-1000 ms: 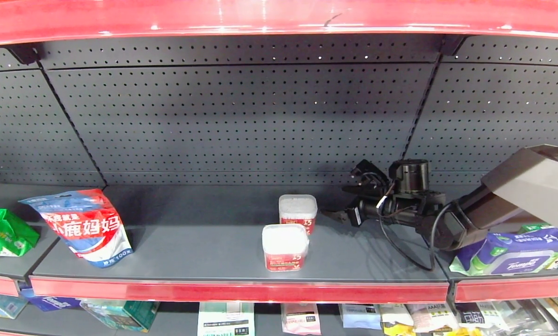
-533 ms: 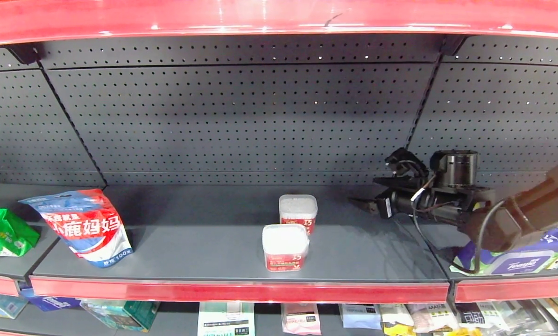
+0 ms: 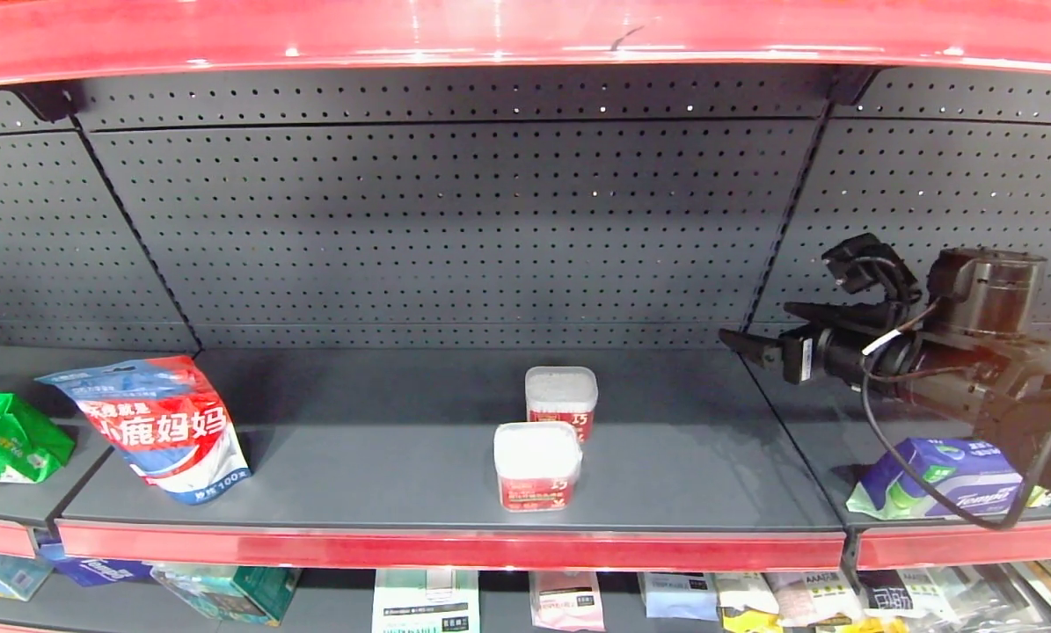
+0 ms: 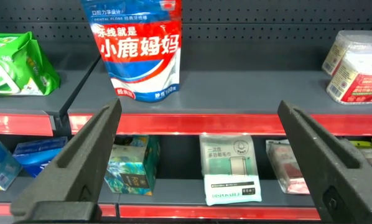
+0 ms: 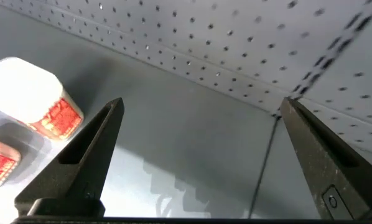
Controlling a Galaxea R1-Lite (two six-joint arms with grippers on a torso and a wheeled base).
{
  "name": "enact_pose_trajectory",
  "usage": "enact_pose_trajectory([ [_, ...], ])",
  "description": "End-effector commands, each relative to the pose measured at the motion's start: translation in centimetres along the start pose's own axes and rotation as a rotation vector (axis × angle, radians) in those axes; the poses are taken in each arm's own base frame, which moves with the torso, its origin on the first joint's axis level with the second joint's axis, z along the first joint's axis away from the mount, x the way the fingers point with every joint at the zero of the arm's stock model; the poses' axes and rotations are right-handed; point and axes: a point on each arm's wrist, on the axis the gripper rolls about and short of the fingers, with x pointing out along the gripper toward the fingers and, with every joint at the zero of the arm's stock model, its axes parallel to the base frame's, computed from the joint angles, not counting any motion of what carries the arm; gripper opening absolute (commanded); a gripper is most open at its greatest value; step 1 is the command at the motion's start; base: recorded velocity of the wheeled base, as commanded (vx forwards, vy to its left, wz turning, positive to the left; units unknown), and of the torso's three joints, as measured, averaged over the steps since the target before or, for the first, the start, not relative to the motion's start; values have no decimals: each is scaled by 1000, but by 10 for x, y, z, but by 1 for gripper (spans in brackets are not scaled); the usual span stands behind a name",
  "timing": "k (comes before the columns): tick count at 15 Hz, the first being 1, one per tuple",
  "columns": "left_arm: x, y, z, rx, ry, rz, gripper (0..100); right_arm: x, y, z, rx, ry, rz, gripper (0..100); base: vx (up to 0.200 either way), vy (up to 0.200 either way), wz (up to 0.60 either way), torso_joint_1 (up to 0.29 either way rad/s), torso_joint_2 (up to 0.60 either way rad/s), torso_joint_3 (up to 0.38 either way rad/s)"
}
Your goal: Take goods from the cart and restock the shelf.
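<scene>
Nearest of all, out in front of the front tub [image 3: 536, 466] and to its left, the left gripper [image 4: 198, 107] hangs with its jaws spread wide and nothing between them, facing the shelf's red front edge [image 3: 455, 547]. The front tub itself stands upright just behind that edge, white lid up. Far to its left at about the same depth stands a red, white and blue pouch [image 3: 160, 426], and well to its right lies a purple tissue pack [image 3: 947, 479]. Directly behind the front tub and slightly to its right stands the rear tub [image 3: 561, 400], so close that I cannot tell whether the two touch. Both goods are already on the shelf. Farther back and well to the right of the front tub, the right gripper [image 3: 767, 330] hovers above the deck, released and empty, pointing towards the tubs. Behind everything rises the pegboard back wall [image 3: 455, 229]. The main risk, as I judge it, lies in the right arm's black cable [image 3: 894, 466], which loops down just above the tissue pack; a low sweep could hook that pack and drag it off the edge. A careless pass back towards the front tub could also topple either tub, since both are light and unsupported.
</scene>
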Motion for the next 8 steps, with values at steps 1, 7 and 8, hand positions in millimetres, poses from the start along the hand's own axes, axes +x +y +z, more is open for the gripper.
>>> enact_pose_trajectory([
  [1,0,0,0,0,0,0,100,-16,-3,7,-4,-26,-26,100,0,0,0,0,0,0],
  [7,0,0,0,0,0,0,100,-52,-16,4,68,-39,-107,100,0,0,0,0,0,0],
  [8,0,0,0,0,0,0,100,-60,-16,5,85,-47,-118,100,0,0,0,0,0,0],
])
